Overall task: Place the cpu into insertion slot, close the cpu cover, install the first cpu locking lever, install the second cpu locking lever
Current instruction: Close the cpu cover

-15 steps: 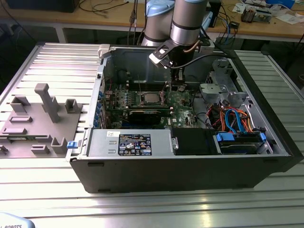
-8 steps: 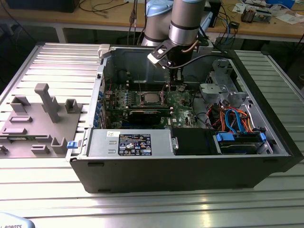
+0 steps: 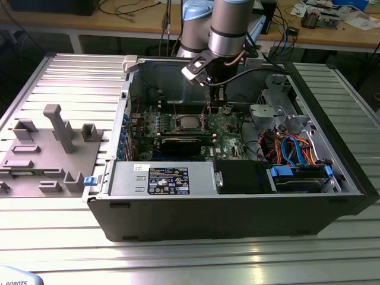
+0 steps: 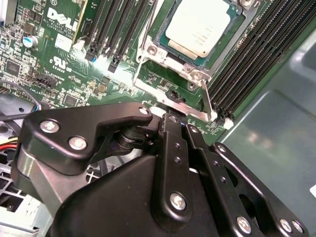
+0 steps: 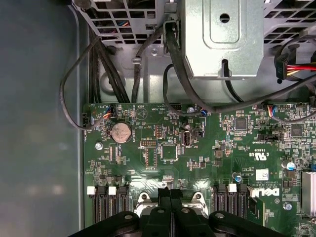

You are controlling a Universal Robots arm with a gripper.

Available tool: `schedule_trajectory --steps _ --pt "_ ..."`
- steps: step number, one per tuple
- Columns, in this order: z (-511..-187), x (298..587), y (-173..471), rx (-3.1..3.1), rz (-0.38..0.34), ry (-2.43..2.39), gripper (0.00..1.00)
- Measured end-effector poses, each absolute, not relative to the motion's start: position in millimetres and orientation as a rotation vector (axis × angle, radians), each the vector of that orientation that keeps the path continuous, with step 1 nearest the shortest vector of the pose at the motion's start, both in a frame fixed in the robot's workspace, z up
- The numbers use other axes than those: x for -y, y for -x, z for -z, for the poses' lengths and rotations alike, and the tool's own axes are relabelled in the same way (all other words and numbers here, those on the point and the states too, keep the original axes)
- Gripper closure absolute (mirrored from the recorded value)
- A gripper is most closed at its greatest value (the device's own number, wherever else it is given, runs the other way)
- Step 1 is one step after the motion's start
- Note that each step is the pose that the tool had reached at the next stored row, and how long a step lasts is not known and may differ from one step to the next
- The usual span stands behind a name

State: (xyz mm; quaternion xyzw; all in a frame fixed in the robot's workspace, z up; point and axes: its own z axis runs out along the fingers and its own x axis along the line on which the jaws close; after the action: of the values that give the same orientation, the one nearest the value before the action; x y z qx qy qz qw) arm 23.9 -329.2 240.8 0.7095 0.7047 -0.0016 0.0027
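Closest in, in the second wrist view, the gripper point(image 4: 177, 123) has its fingers point(image 4: 170, 129) drawn together with no gap showing. Nothing is pinched at the tips. They end right at a silver bar, whose long axis runs crosswise to the fingers along the socket's near edge.

Just past that bar sits the cpu point(image 4: 197, 24), silver top up, seated in the insertion slot point(image 4: 183, 54). Whether the cpu cover point(image 4: 173, 63) is open or closed, I cannot tell. The chip is straight ahead of the fingertips, with the bar between them.

The first wrist view faces the other way: socket corners beside the fingers, then the green circuit board point(image 5: 207, 148) and a coin battery point(image 5: 120, 132) — no chip. Farthest out, the exterior view has the arm reaching down into the computer case point(image 3: 237, 219).
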Motion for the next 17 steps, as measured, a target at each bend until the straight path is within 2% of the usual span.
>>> schedule_trajectory --steps 17 --pt "-239.6 329.3 -13.4 -2.21 0.005 -2.225 0.89"
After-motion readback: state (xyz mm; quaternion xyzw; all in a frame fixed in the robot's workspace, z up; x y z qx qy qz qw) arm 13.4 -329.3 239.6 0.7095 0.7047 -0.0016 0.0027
